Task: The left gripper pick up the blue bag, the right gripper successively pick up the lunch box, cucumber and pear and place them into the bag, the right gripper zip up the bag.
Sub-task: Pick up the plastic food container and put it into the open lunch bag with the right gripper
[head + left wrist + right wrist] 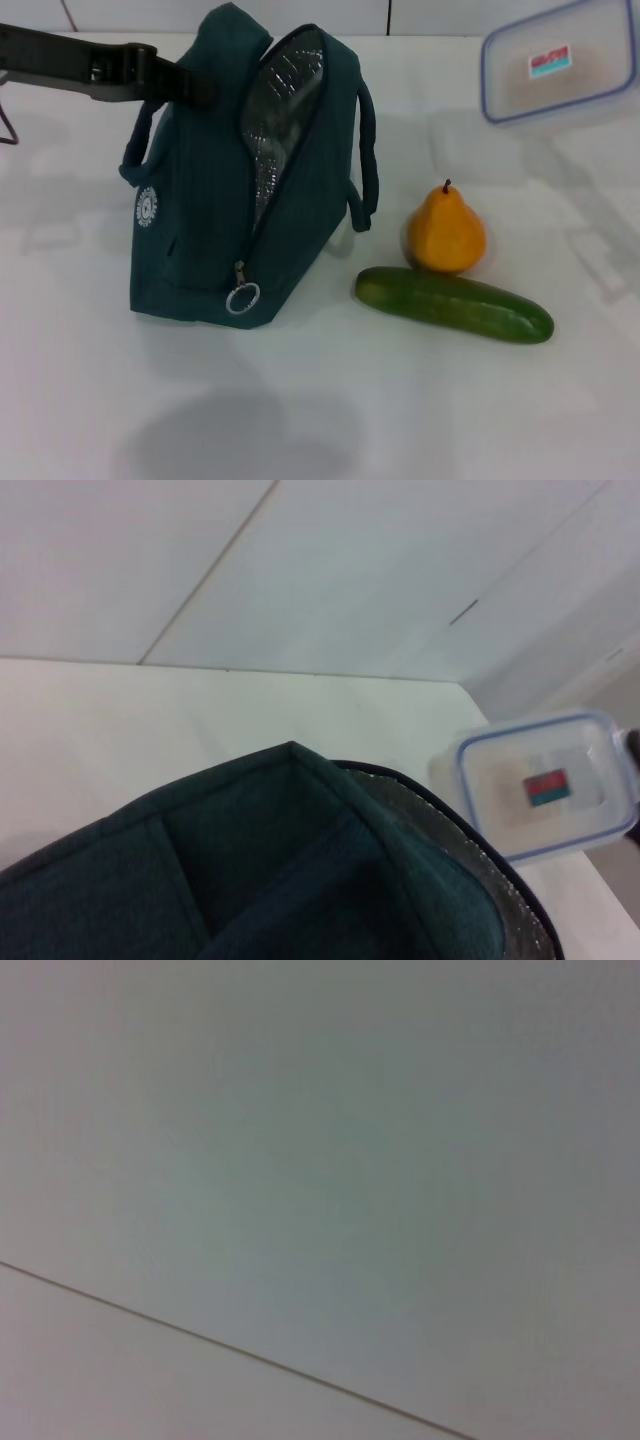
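Note:
The blue bag (215, 190) stands upright on the white table, its zipper open and the silver lining showing. My left gripper (197, 86) reaches in from the left and is shut on the bag's top edge. The left wrist view looks down past the bag's rim (300, 860). The lunch box (560, 65) hangs in the air at the far right, above its shadow on the table. The lunch box (538, 788) also shows beyond the bag, with a dark sliver of my right gripper (633, 745) at its edge. The pear (446, 232) and cucumber (454, 304) lie right of the bag.
The zipper's ring pull (242, 297) hangs at the bag's lower front. A thin dark cable shows at the far left edge. The right wrist view shows only a pale wall or table surface.

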You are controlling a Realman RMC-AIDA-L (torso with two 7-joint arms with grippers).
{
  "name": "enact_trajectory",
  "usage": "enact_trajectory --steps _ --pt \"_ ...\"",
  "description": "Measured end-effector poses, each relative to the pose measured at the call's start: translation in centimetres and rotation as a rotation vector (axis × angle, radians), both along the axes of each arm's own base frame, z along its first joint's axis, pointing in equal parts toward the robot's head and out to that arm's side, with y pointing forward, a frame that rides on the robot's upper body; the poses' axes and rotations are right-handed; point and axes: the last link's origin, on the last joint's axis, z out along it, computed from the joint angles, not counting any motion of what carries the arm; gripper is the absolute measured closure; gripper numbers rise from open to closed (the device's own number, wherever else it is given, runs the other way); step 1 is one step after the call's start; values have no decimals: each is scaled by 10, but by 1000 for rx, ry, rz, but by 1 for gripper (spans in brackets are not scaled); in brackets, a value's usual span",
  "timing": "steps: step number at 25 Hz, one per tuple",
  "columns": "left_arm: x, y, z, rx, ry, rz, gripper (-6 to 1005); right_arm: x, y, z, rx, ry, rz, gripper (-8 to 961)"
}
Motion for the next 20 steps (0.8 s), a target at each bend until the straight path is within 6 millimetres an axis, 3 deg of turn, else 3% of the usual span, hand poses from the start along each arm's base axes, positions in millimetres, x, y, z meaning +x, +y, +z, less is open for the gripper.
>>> enact_trajectory --steps 8,10,20 --pt "7 3 -2 -7 0 -13 958 -39 16 10 5 84 155 779" --pt "9 4 -2 -8 0 -18 958 -60 27 10 -5 95 215 776" --pt "21 8 -10 -22 5 -48 958 -119 55 5 -52 95 356 761"
